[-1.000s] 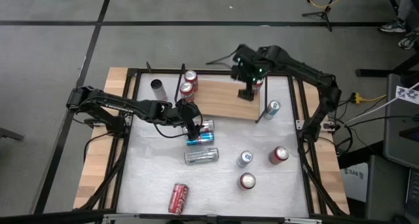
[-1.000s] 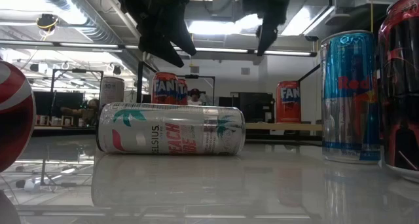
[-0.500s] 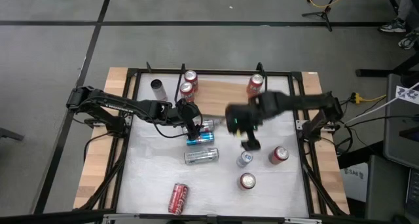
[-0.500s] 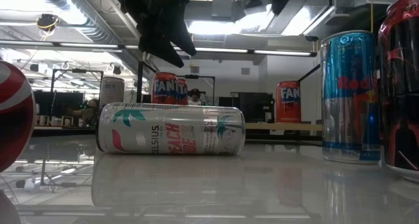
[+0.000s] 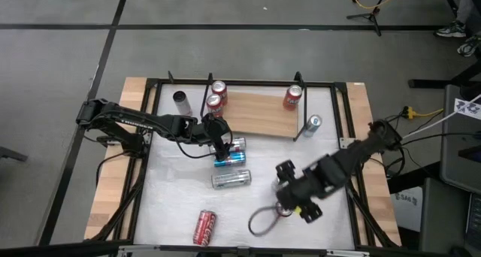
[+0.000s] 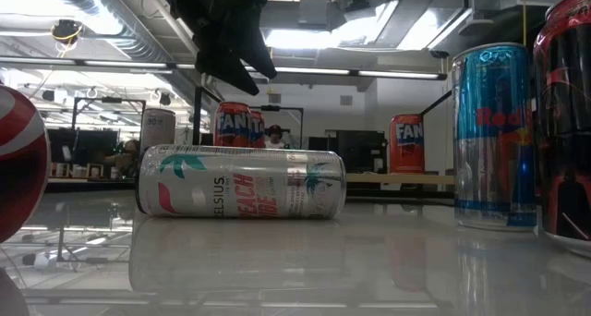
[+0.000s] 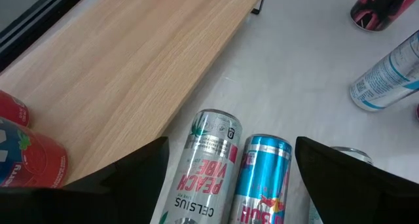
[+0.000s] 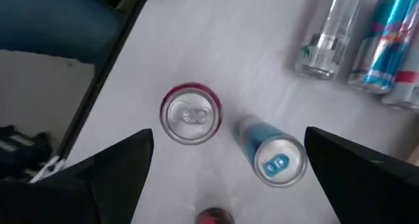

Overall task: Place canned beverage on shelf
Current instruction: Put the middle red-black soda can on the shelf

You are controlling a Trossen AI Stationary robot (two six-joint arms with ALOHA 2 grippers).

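In the high view, the shelf [image 5: 259, 113] lies in the upper middle of the frame and carries three cans: two at its left end and the red can [image 5: 293, 97] at its right end. The left gripper [image 5: 219, 146] hangs over two cans lying near the frame's centre, and the right gripper [image 5: 299, 201] sits low and right of centre, over upright cans.

The low view shows a silver can [image 6: 242, 181] lying on its side in mid-frame and a blue can [image 6: 493, 136] upright at the right.

The left wrist view shows wide-spread, empty fingers above a blue lying can [image 7: 260, 181] beside the shelf's board.

In the right wrist view the fingers stand fully apart, holding nothing, above a red-rimmed can [image 8: 190, 114] and a blue-topped can [image 8: 277, 160].

The step looks like reaching for another can; next, the right gripper must descend around one upright can and close.
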